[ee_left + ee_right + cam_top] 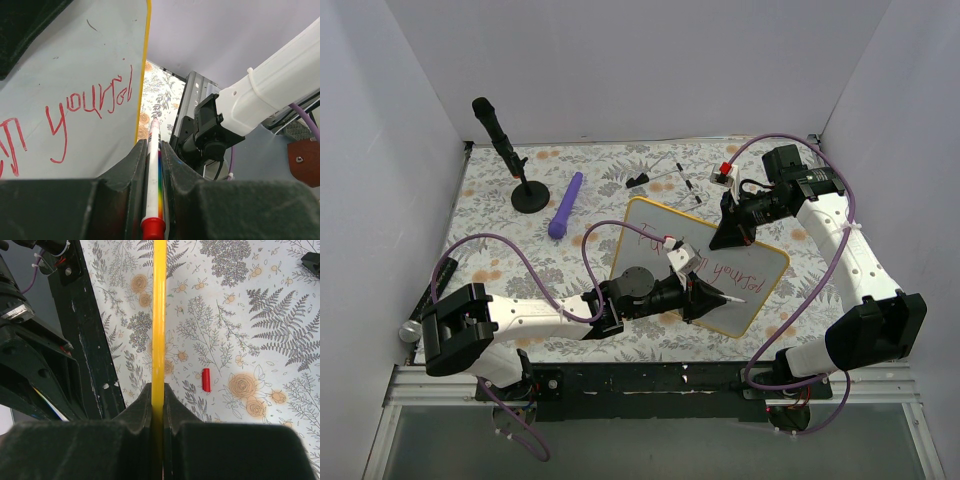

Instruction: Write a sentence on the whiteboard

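The whiteboard [650,228], white with a yellow rim, is held tilted above the floral cloth in the middle. Red lettering, the sentence [718,270], runs across it; the left wrist view shows the sentence [90,102] reading "yoursel" at its end. My left gripper [708,300] is over the board's near right part, shut on a white marker [154,170] with a rainbow stripe and red end; its tip points past the board's yellow edge [141,75]. My right gripper [730,236] is shut on the board's far right rim [159,315].
A black microphone on a round stand [516,165] is at the back left, with a purple tube [566,205] beside it. Small black and white parts [665,175] lie at the back. A red cap [206,379] rests on the cloth.
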Action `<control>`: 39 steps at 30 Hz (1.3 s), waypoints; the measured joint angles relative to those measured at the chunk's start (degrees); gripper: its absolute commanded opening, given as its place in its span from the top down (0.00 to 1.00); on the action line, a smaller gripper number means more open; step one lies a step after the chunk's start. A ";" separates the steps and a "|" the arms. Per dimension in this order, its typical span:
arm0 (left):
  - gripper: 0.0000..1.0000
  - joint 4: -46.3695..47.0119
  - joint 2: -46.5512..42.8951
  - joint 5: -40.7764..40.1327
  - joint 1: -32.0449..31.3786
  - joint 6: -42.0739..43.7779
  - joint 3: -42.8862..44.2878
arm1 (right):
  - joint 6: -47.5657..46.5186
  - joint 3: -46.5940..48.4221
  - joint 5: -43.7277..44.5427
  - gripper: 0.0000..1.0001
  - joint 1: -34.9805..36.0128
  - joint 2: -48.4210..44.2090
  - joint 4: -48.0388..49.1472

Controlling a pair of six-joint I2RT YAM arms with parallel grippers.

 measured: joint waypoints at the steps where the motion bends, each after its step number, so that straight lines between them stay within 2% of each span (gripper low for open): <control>1: 1.00 0.00 0.00 -0.07 0.00 0.00 0.00 | -0.02 0.00 -0.04 0.99 0.00 0.00 0.00; 39: 1.00 0.70 -0.02 -2.14 -0.70 -0.26 -0.44 | -0.20 0.00 -0.37 0.99 0.00 0.00 -0.20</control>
